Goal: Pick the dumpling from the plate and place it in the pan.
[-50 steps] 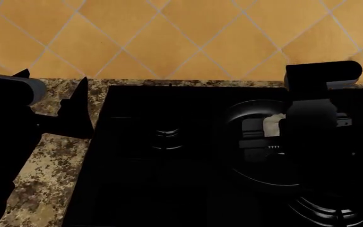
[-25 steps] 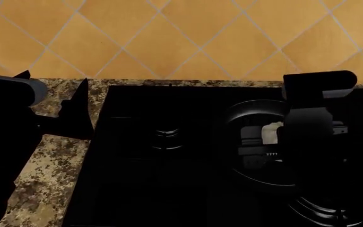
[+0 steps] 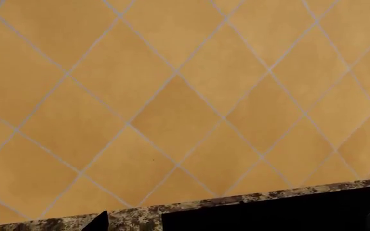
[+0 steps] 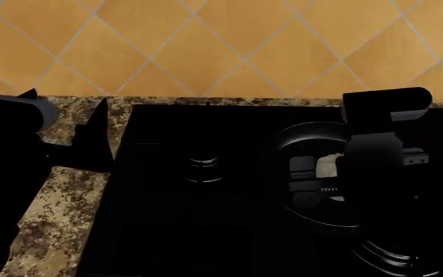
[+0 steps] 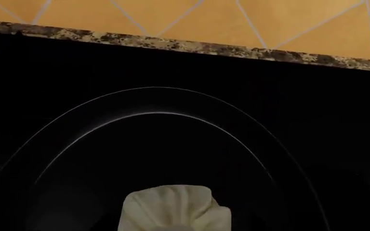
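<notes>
Right end effector (image 4: pixel 325 173) clamped on dumpling (image 4: pixel 327 166), hanging directly over the pan (image 4: pixel 299 138) interior, near its middle. Left end effector (image 4: pixel 90 135) idle over the desk (image 4: pixel 52 208) at 9 o'clock; can't tell its state.

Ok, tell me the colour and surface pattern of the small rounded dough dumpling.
Off-white small rounded dough dumpling with pleated folds; right wrist view shows it best.

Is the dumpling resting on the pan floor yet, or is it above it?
Cannot tell. In the right wrist view the dumpling shows over the pan, its underside cut off; in the head view the right gripper hides the contact.
</notes>
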Tool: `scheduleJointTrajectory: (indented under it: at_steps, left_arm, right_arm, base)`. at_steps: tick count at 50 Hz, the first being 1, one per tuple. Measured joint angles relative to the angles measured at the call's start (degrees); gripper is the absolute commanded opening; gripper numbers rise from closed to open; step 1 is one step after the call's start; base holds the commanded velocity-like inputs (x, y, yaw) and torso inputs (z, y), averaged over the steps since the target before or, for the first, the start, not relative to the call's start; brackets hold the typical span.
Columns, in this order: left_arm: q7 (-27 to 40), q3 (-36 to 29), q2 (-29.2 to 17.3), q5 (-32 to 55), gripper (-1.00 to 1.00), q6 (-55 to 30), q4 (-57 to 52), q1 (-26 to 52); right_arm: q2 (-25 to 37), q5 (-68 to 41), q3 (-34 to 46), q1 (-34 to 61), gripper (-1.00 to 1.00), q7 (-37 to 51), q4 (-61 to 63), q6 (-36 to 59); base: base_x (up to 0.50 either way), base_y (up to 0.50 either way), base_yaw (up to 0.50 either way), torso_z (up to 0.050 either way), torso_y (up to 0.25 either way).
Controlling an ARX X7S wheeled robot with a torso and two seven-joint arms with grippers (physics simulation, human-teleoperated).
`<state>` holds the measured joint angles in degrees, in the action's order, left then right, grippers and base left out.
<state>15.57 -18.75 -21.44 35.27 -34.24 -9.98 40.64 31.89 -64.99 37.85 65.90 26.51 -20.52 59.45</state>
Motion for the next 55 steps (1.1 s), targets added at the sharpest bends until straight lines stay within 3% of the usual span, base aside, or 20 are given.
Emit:
scheduleJointTrajectory:
  at_steps: [33,55]
  left_arm:
    - [0.45,-0.33,-0.32,0.47,1.00,-0.29,-0.46,0.34]
    - [0.92,-0.25,-0.77,1.25,1.00,-0.92,-1.53,0.41]
  right_arm:
    - [0.98,-2.07,-2.04,3.69,1.00,1.82,2.38,2.51]
    - [7.63,-11.27,-10.57,2.69,1.00,7.61,14.17,3.94]
  base:
    - [0.00,0.00,0.00,0.000,0.000]
    - [0.00,0.00,0.00,0.000,0.000]
